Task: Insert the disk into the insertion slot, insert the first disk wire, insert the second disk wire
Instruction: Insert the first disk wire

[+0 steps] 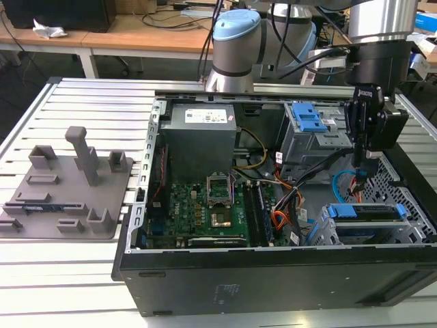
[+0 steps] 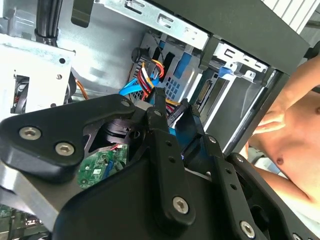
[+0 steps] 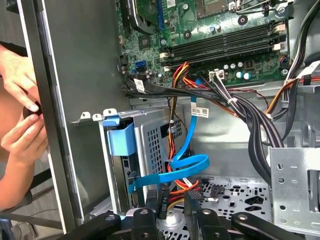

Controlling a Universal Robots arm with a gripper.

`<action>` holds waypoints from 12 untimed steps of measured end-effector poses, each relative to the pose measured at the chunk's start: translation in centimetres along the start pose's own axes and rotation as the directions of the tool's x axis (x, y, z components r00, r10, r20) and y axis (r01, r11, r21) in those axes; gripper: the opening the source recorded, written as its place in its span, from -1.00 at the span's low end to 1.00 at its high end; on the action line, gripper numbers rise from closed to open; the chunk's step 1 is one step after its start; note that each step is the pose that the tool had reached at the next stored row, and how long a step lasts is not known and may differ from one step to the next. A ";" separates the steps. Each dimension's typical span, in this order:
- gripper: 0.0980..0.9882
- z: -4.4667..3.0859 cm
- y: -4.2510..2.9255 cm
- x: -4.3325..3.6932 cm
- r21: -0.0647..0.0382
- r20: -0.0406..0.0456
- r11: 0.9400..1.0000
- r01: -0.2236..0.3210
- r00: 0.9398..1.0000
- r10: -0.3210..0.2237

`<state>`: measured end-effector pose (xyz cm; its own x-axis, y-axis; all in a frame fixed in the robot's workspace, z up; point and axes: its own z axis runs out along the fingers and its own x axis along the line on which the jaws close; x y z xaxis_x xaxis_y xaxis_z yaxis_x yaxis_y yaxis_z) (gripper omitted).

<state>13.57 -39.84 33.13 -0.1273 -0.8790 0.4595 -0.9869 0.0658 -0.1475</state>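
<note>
The disk [image 1: 365, 212], a flat drive clipped in a bright blue plastic frame, stands on edge inside the insertion slot [image 1: 326, 231]. The slot is the silver-grey perforated sheet-metal cage at the near corner of the open computer case [image 1: 273, 280], on the exterior view's right, and the case sits on a slatted metal desk [image 1: 82, 102]. The hand [image 1: 360, 179] hangs down into the case just beyond the cage and beside the taller drive bay [image 1: 311, 123] with its blue latch. I cannot tell whether it is clenched on anything or released. In the first wrist view the blue frame shows at the cage's open end, set against the perforated wall. The first disk wire [image 3: 179, 189], a thin bundle of red, orange and black strands, runs close by the tip of the hand [image 3: 172, 197]. Next to it the second disk wire [image 3: 187, 165], a single light-blue cable, curls in a flat loop and reaches back toward the cage. The exterior view takes in the grey power supply [image 1: 201, 137], the green motherboard [image 1: 205, 208] and a grey moulded fixture [image 1: 61, 188], which lies on the desk well to the left of the case. The wrist views bring in a person's hands [image 3: 20, 100] at the outer side of the case wall, close to the cage.
</note>
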 end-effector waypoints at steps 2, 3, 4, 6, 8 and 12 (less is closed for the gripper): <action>-0.44 0.06 0.02 -0.03 0.001 -0.001 1.000 0.000 1.000 0.000; -0.44 0.08 0.02 -0.04 0.002 -0.002 1.000 -0.001 1.000 0.001; -0.44 0.09 0.02 -0.05 0.003 -0.004 1.000 -0.001 1.000 0.001; -0.44 0.08 0.03 -0.08 0.004 -0.008 1.000 0.000 1.000 0.001; -0.46 0.08 0.03 -0.10 0.005 -0.014 1.000 0.000 1.000 0.000; -0.84 0.10 0.03 -0.12 0.006 -0.018 1.000 0.000 1.000 0.000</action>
<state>13.56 -39.78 32.98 -0.1294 -0.8704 0.4751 -0.9862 0.0631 -0.1530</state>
